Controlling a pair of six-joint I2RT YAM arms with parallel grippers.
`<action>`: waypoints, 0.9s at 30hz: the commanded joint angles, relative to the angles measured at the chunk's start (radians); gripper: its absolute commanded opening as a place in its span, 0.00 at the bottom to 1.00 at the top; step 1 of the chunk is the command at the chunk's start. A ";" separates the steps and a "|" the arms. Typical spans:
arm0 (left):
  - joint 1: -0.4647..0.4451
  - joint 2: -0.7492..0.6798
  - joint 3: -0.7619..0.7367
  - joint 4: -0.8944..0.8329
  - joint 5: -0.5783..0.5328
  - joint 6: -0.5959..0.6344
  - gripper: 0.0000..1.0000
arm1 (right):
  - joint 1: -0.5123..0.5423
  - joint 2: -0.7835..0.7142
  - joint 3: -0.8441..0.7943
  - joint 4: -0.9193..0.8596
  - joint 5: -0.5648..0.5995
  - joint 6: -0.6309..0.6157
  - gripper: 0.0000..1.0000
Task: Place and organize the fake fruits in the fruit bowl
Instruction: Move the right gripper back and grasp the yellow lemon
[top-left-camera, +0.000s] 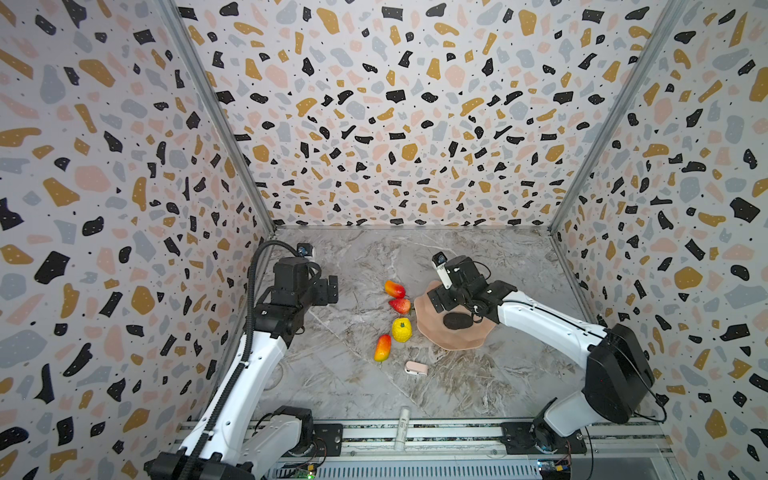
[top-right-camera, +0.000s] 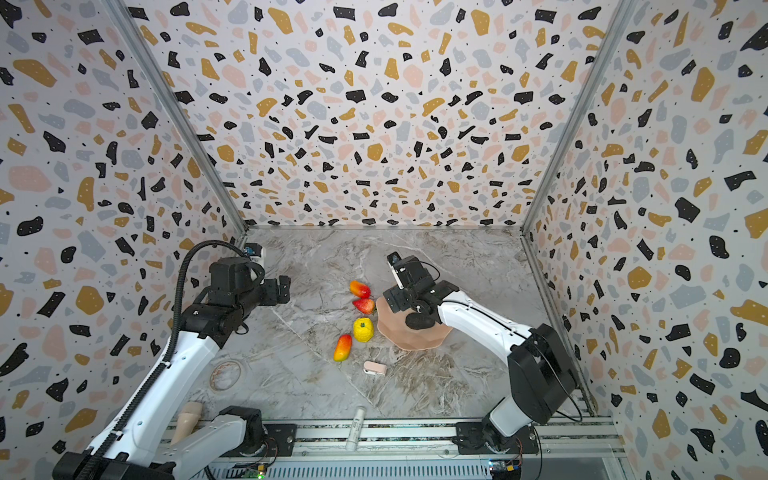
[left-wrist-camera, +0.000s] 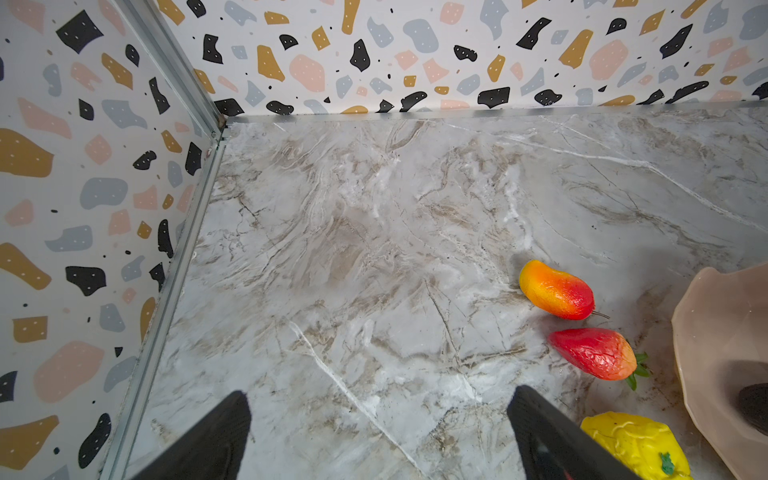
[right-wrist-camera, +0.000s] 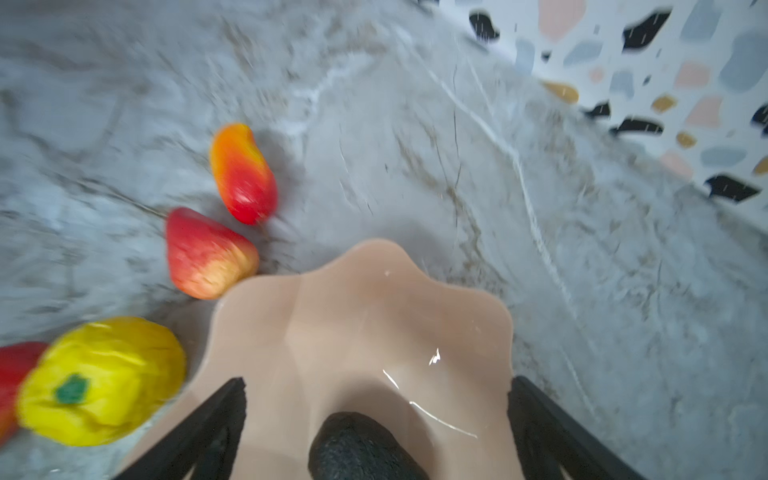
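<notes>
- Fingers (right-wrist-camera: 216, 424) of the right gripper (right-wrist-camera: 378, 381) are standing wide apart, gripping nothing, and hanging low over the fruit bowl (right-wrist-camera: 353, 311)
- In the right wrist view, which is blurring, the black oval fruit (right-wrist-camera: 361, 449) is lying inside the bowl under the gap between those fingers, touching neither of them
- In both top views that black fruit is sitting near the bowl's middle, just beside the right arm's wrist
- On the left side of the scene the left gripper (left-wrist-camera: 380, 397) is hovering over the bare marble tabletop (left-wrist-camera: 374, 249), with its fingers (left-wrist-camera: 220, 436) spreading wide and nothing between them
- Four fruits are lying on the tabletop in a loose line to the left of the bowl in both top views
- Farthest back, the far mango (top-left-camera: 395, 289) is resting near the bowl, apart from its rim
- Next, the strawberry (top-left-camera: 400, 306) is lying just beside the rim, its green cap pointing toward the bowl
- Nearer the front, the bumpy yellow citrus (top-left-camera: 402, 329) is sitting just beside the rim too
- Close to the citrus and a little to its left, the near mango (top-left-camera: 382, 348) is lying tilted
- Further forward, a pale pink clip-like object (top-left-camera: 416, 368) is resting alone, and a white tube (top-left-camera: 403, 428) is lying across the front rail
</notes>
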 joint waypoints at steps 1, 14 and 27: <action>-0.005 -0.009 -0.006 0.029 0.009 0.009 1.00 | 0.076 0.015 0.029 -0.014 -0.092 -0.081 0.99; -0.005 -0.015 -0.009 0.034 0.018 0.010 1.00 | 0.219 0.304 0.155 -0.038 -0.148 -0.165 0.99; -0.005 -0.015 -0.019 0.041 0.015 0.011 1.00 | 0.218 0.392 0.158 -0.012 -0.192 -0.157 0.80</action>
